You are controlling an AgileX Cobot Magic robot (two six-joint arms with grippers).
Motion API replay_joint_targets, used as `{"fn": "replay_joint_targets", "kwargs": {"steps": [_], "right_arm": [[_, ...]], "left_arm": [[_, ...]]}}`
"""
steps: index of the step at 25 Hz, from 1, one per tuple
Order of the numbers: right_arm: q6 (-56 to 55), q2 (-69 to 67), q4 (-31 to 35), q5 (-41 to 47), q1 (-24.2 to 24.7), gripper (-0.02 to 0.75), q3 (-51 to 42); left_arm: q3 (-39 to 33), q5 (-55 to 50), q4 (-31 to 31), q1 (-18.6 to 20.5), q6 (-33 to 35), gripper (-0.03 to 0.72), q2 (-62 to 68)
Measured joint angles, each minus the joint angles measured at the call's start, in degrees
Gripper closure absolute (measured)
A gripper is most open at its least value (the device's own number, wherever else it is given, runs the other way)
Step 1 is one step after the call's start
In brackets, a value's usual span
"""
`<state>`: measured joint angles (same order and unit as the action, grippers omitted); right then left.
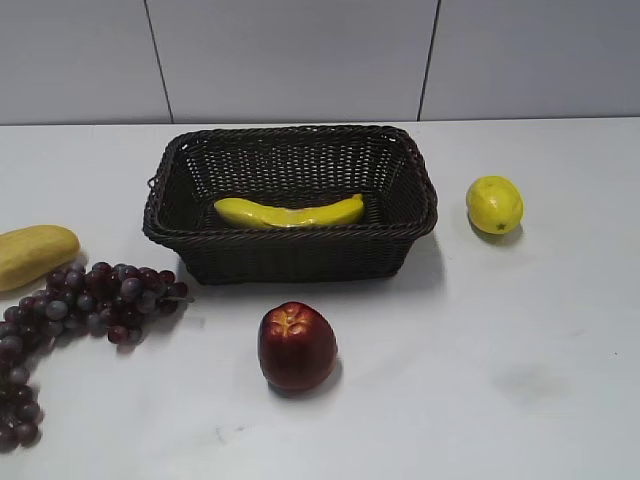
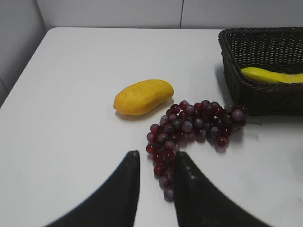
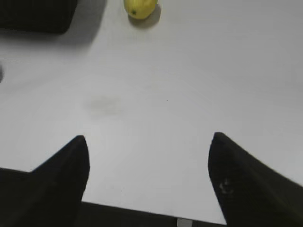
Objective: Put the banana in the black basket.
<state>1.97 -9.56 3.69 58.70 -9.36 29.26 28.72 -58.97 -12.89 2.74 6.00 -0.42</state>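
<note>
The banana [image 1: 290,212] lies flat inside the black basket [image 1: 300,262], along its front wall, with no gripper touching it. In the left wrist view the banana [image 2: 272,75] shows over the rim of the basket [image 2: 265,97] at the far right. My left gripper [image 2: 155,158] is empty with a narrow gap between its fingers and hovers over the table at the near end of the grapes. My right gripper [image 3: 149,142] is wide open and empty over bare table. Neither gripper shows in the exterior view.
A bunch of dark red grapes [image 1: 100,295] and a stubby dull-yellow fruit [image 1: 35,255] lie left of the basket. A red apple [image 1: 297,346] sits in front of it. A lemon [image 1: 494,204] sits to its right and also shows in the right wrist view [image 3: 139,7].
</note>
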Motion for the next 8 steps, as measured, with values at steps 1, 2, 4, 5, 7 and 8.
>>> {"fn": "replay_joint_targets", "kwargs": {"steps": [1,2,4,5,7,8], "right_arm": [[0.00,1.65,0.00,0.05,0.00,0.146,0.00],[0.00,2.99,0.00,0.05,0.00,0.146,-0.02],[0.00,6.08,-0.05,0.05,0.00,0.146,-0.07],[0.00,7.33,-0.05,0.05,0.00,0.146,-0.07],[0.00,9.40,-0.16,0.25,0.00,0.146,-0.13],[0.00,9.71,-0.25,0.28,0.00,0.146,-0.13]], "left_arm": [[0.00,0.00,0.00,0.00,0.00,0.451,0.00],[0.00,0.00,0.00,0.00,0.00,0.451,0.00],[0.00,0.00,0.00,0.00,0.00,0.451,0.00],[0.00,0.00,0.00,0.00,0.00,0.451,0.00],[-0.01,0.00,0.00,0.00,0.00,0.451,0.00],[-0.01,0.00,-0.06,0.00,0.00,0.451,0.00]]}}
